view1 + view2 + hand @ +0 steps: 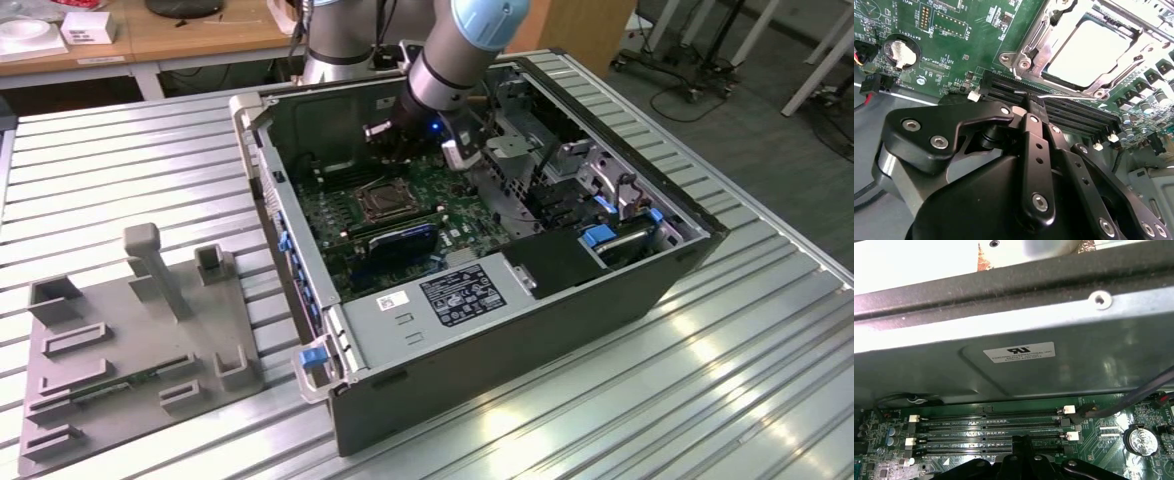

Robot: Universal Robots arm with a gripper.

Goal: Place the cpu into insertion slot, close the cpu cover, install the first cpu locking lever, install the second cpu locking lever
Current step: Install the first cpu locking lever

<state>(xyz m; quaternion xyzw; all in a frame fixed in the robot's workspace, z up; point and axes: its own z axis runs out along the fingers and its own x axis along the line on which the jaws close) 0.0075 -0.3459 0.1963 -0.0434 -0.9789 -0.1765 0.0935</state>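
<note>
Hand (pixel 1031 102), fingers pressed together at a thin locking lever (pixel 1064 98); cpu (pixel 1094 47) seated in insertion slot (pixel 383 200), left of exterior view's centre; hazard: sprung lever may slip off, scraping memory slots (pixel 1074 117).

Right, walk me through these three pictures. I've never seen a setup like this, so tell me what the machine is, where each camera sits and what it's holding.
The machine is a robot arm. The exterior view is taken from off the arm. It shows the arm reaching into an open computer case that lies on a slatted metal table, with a grey fixture tray at the exterior view's left. The two wrist views come from cameras riding on the arm. In the second wrist view its grasping end, the gripper, is closed and points at the memory slots. These lie beside the insertion slot, where the cpu sits framed by the cpu cover. A thin metal rod ends at the gripper's tip, but I cannot tell if it is gripped.
</note>
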